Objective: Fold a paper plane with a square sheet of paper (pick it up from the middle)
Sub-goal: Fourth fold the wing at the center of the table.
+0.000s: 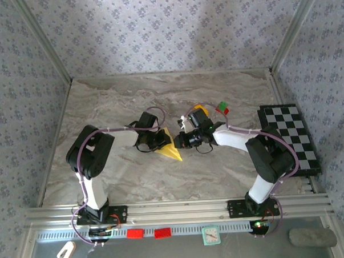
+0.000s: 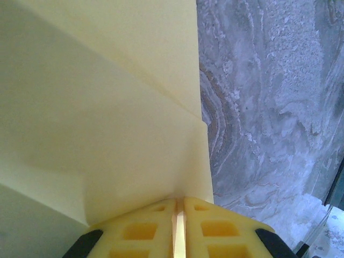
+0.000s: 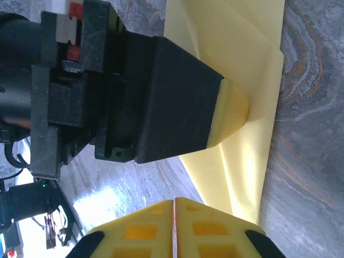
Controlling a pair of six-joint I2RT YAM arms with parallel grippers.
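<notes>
My left claw (image 2: 179,208) was closed and pressing down on top of the yellow paper (image 2: 107,107), inside the paper's edge. My right claw (image 3: 173,209) was pressed together too, just beside the paper. I could not tell if any paper was caught in it. The two claws faced each other near the middle of the tabletop (image 2: 269,118), and the paper sat between them.

I think the job was partly done. The paper was not a flat square. It had folds and layers, and from above it looked like a pointed wedge with its tip toward the near edge. I could not tell if wings were made, so I judged that some folds and a last press were left.

A checkered board (image 1: 289,138) lay by the right edge, well apart from the paper. An orange-yellow block (image 1: 200,110), a green block (image 1: 220,106) and a red block (image 1: 225,111) sat just past my right claw, on the far side. None of them touched the paper. The two claws were so close that each one was most in the way of the other.
</notes>
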